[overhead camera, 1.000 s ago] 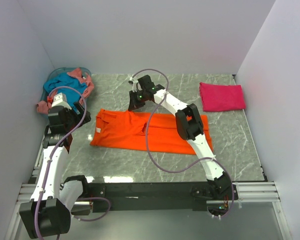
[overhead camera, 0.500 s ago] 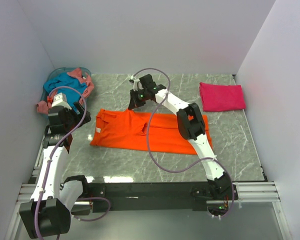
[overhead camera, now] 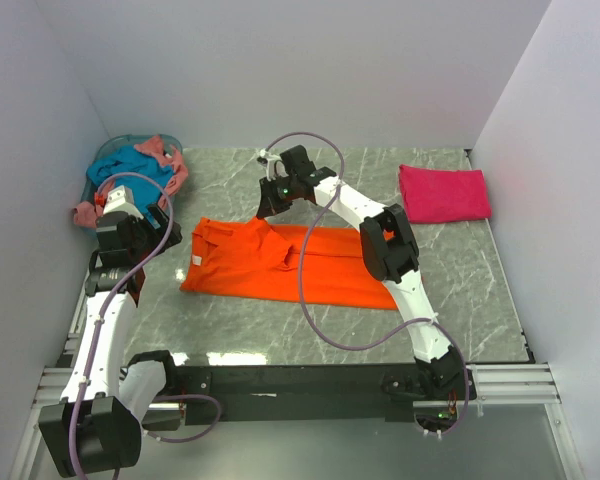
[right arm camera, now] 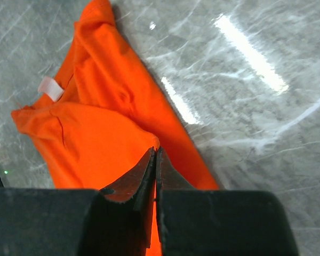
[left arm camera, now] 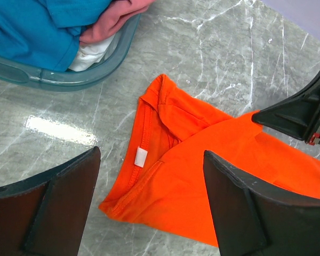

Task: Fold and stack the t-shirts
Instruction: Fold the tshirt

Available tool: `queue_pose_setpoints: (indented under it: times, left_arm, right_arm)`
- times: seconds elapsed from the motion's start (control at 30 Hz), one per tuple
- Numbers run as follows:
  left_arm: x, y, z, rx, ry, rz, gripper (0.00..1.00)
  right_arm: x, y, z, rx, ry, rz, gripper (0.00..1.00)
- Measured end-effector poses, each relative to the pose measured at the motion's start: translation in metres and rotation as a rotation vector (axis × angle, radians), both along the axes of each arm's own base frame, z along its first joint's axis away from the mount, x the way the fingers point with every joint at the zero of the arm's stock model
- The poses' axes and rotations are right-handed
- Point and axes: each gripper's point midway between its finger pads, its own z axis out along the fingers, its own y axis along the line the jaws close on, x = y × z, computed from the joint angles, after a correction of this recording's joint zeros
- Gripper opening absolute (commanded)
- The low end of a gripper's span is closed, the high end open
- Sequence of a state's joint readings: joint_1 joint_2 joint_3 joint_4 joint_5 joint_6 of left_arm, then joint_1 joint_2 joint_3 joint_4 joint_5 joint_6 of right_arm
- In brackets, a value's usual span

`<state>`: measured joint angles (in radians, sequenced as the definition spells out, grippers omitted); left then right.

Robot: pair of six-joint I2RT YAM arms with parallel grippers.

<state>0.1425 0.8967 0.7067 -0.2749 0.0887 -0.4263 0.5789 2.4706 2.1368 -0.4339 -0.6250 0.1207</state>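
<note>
The bright orange t-shirt [overhead camera: 280,265] lies spread across the middle of the table, its white neck label [left arm camera: 141,156] facing up. My right gripper [overhead camera: 269,208] is shut on a fold of its far edge near the collar, and a small peak of orange cloth [right arm camera: 90,138] is pinched at the tips [right arm camera: 156,151]. Above the shirt's left end my left gripper [left arm camera: 151,154] hangs open and holds nothing. The magenta-pink t-shirt [overhead camera: 443,193] lies folded at the back right. The teal-blue t-shirt [overhead camera: 130,165] and the salmon-pink one [overhead camera: 166,152] sit bundled in the basket.
The pale blue round basket [left arm camera: 96,74] stands at the back left corner against the wall. White walls close in the table on three sides. The right arm reaches over the shirt's middle, its cable looping above the cloth.
The right gripper has closed on the orange shirt's far edge and drawn a small peak of cloth up. The left arm has not moved.
</note>
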Motion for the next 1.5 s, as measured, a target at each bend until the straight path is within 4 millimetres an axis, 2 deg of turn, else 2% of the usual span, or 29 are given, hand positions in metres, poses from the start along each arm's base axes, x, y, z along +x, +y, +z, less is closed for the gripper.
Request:
queue_pose_setpoints:
  times: [0.33, 0.53, 0.83, 0.97, 1.5]
  left_arm:
    - [0.000, 0.000, 0.000, 0.000, 0.000, 0.000, 0.83]
    - [0.000, 0.000, 0.000, 0.000, 0.000, -0.001, 0.83]
    - [0.000, 0.000, 0.000, -0.001, 0.000, -0.001, 0.83]
    - [0.000, 0.000, 0.000, -0.001, 0.000, -0.001, 0.83]
    - [0.000, 0.000, 0.000, -0.002, 0.000, -0.003, 0.83]
  right_arm:
    - [-0.026, 0.008, -0.012, -0.038, -0.025, 0.081, 0.09]
    - [-0.042, -0.001, -0.023, -0.077, -0.035, 0.115, 0.09]
    - [-0.048, -0.005, 0.006, -0.062, -0.117, 0.141, 0.11]
    - [-0.049, -0.003, 0.010, -0.055, -0.139, 0.152, 0.11]
    - [-0.087, 0.002, -0.022, -0.123, -0.122, 0.255, 0.15]
